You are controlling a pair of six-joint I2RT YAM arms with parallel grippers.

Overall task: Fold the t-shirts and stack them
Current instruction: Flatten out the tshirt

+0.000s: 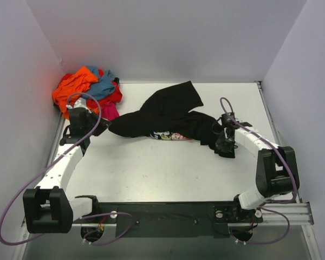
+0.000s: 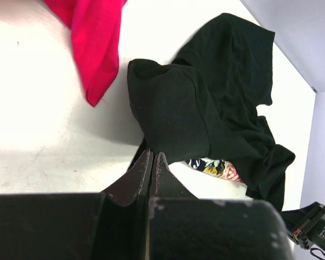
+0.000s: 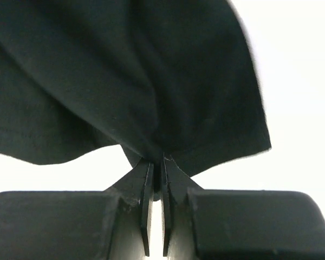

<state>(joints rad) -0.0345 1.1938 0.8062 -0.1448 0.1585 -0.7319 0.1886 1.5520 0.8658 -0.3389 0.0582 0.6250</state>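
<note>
A black t-shirt (image 1: 170,111) lies crumpled across the middle of the white table, with a floral print (image 1: 170,136) showing at its near edge. My left gripper (image 1: 101,125) is shut at the shirt's left corner; in the left wrist view the black cloth (image 2: 206,108) meets the closed fingertips (image 2: 153,155). My right gripper (image 1: 223,143) is shut on the shirt's right end; in the right wrist view the cloth (image 3: 124,70) is pinched between the jaws (image 3: 157,162) and bunches above them.
A pile of orange, blue and red t-shirts (image 1: 86,89) sits in the far left corner, behind the left gripper. A pink-red shirt (image 2: 95,38) from it lies close to the black shirt's left corner. Grey walls close in the table on three sides.
</note>
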